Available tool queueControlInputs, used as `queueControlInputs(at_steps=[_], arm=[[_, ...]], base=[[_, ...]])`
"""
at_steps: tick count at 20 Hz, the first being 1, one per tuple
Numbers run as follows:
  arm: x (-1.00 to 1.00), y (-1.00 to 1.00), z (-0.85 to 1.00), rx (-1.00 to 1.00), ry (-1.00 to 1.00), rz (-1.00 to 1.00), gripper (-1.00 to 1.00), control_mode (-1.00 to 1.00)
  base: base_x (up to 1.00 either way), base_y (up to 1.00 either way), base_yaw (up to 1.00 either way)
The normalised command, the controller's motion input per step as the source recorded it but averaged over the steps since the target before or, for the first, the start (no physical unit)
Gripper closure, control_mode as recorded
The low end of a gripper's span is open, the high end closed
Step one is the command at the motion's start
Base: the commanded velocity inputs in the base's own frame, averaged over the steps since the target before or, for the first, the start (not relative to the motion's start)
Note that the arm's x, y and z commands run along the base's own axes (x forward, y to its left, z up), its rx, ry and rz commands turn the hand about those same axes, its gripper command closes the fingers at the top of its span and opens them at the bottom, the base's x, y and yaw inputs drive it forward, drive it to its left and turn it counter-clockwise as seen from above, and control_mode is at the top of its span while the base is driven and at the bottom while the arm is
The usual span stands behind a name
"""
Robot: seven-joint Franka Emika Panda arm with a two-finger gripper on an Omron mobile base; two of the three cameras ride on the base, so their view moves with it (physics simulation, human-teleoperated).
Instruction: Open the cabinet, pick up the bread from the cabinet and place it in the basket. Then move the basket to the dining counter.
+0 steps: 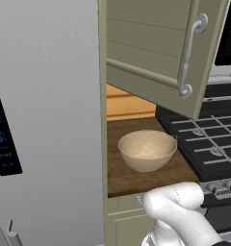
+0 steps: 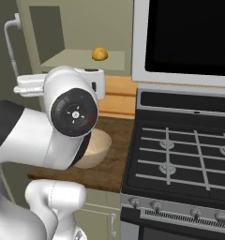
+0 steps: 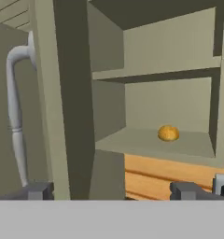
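Golden bread (image 3: 168, 133) sat right of centre on the bottom shelf, cabinet (image 3: 62, 102) door swung wide; gripper (image 3: 112, 190) fingers spread; best steered past the door edge, squarely centred.

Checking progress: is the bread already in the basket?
No, the bread sits on the cabinet shelf; the basket holds nothing.

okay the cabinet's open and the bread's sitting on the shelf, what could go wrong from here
1. The open door stands edge-on between the fingertips in the hand view; reaching straight ahead may knock it before the gripper reaches the bread.
2. The bread is a small round lump about midway back on the shelf, so a poor pinch may roll it away.
3. The basket sits partly under the door; dropped bread could miss it.
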Motion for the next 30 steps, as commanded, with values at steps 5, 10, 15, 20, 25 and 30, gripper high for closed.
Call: queueControlInputs(at_steps=[5,10,15,20,25,30], arm=[[0.19,0.56,-0.08,0.00,-0.05,0.18,-1.00,-1.00],[0.19,0.46,0.00,0.02,0.00,0.21,-1.00,-1.00],[0.00,0.60,-0.02,0.00,0.00,0.36,-1.00,-1.00],[-0.05,0.72,-0.09,0.00,0.03,0.51,-1.00,-1.00],[-0.14,0.78,-0.17,0.00,0.09,0.64,-1.00,-1.00],[0.01,0.63,-0.02,0.00,0.03,0.31,-1.00,-1.00]], base=[[0.00,0.00,0.00],[0.00,0.00,0.00],[0.00,0.00,0.00],[0.00,0.00,0.00],[0.00,0.00,0.00],[0.00,0.00,0.00]])
